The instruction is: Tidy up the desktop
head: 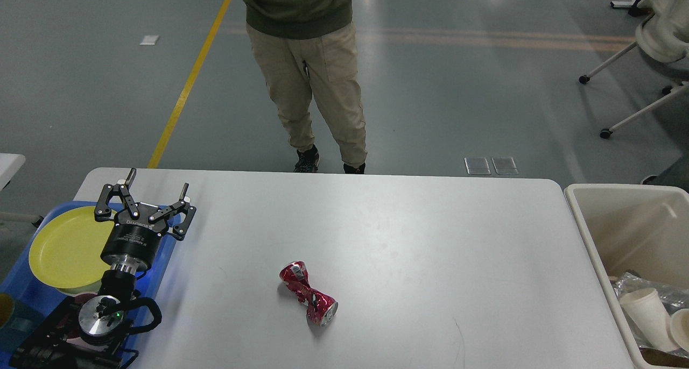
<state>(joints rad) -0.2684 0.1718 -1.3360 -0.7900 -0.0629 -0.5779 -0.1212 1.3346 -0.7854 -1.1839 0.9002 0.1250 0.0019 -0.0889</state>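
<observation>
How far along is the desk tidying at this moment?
Mostly done. The beige bin already holds paper cups and wrappers, and a yellow plate sits in the blue tray. The left claw is open and empty, the right is out of view, still holding the brown paper. Left: that paper and the crushed red can on the desktop.

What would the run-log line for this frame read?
left gripper: open, idle above blue tray | right gripper: out of view | crushed red can: on desktop | beige bin: holds trash
</observation>
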